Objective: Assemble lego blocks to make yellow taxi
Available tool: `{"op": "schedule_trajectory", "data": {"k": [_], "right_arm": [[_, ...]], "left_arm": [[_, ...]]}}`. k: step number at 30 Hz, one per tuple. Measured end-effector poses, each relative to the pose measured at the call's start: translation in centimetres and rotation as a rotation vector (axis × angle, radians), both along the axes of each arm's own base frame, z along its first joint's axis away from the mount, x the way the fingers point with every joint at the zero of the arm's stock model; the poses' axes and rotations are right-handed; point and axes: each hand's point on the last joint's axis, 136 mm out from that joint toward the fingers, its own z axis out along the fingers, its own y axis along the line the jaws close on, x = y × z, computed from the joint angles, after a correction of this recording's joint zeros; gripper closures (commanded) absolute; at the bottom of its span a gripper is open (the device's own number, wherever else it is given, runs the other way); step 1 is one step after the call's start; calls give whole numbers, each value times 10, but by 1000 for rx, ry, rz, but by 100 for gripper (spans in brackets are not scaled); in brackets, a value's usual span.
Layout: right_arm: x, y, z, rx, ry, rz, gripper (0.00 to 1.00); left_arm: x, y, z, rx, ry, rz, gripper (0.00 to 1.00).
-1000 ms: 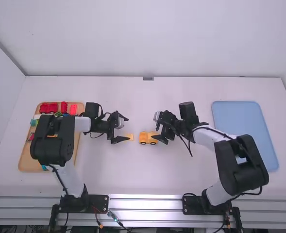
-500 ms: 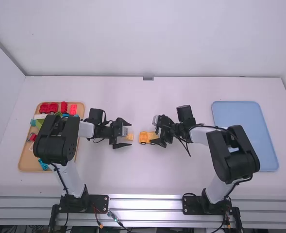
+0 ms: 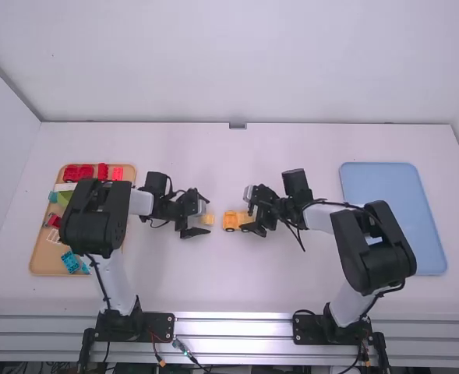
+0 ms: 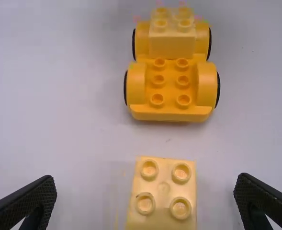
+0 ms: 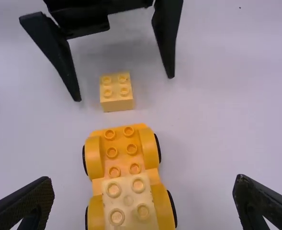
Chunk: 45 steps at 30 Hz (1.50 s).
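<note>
Mid-table, my left gripper (image 3: 203, 216) stands open around a loose pale yellow block (image 3: 207, 219), and my right gripper (image 3: 249, 216) stands open around the right part of the yellow car (image 3: 230, 221). In the left wrist view the loose block (image 4: 163, 194) lies between the spread fingers of my left gripper (image 4: 145, 195), touching neither. The car base (image 4: 172, 111) has a pale block (image 4: 171, 40) on its far end. From the right wrist view, my right gripper (image 5: 143, 195) has its fingers wide on both sides of the car's block-bearing end (image 5: 129, 197).
At the left, a wooden tray (image 3: 45, 261) holds red, green and blue pieces, partly under the left arm. A blue tray (image 3: 393, 199) lies at the right. The two grippers face each other with a small gap between them.
The left gripper has lowered slightly and come around the loose block. The right gripper has lowered slightly at the car; over the last half second it hardly moves.
</note>
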Motion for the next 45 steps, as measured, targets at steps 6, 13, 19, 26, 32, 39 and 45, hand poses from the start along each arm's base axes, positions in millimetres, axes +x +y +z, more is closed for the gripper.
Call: {"op": "schedule_trajectory", "data": {"k": [6,13,19,26,32,39,45], "right_arm": [[0,-2,1,13,11,-1,1],[0,-2,2,15,11,1,1],[-2,-3,0,11,23,1,1],[-5,-2,-1,7,31,5,1],[-4,-4,-3,-5,31,-2,1],[-9,-6,-7,-22,46,7,1],[-7,-8,-13,-49,39,-1,1]], "left_arm": [[-2,-3,-2,-30,20,-41,17],[3,-4,0,-29,-37,-59,45],[2,-4,-1,-28,-32,-61,61],[1,-5,0,-32,-38,-68,71],[4,-5,-1,-31,-12,-40,73],[13,-1,12,-2,9,21,72],[17,-4,47,-27,-48,21,72]]}}
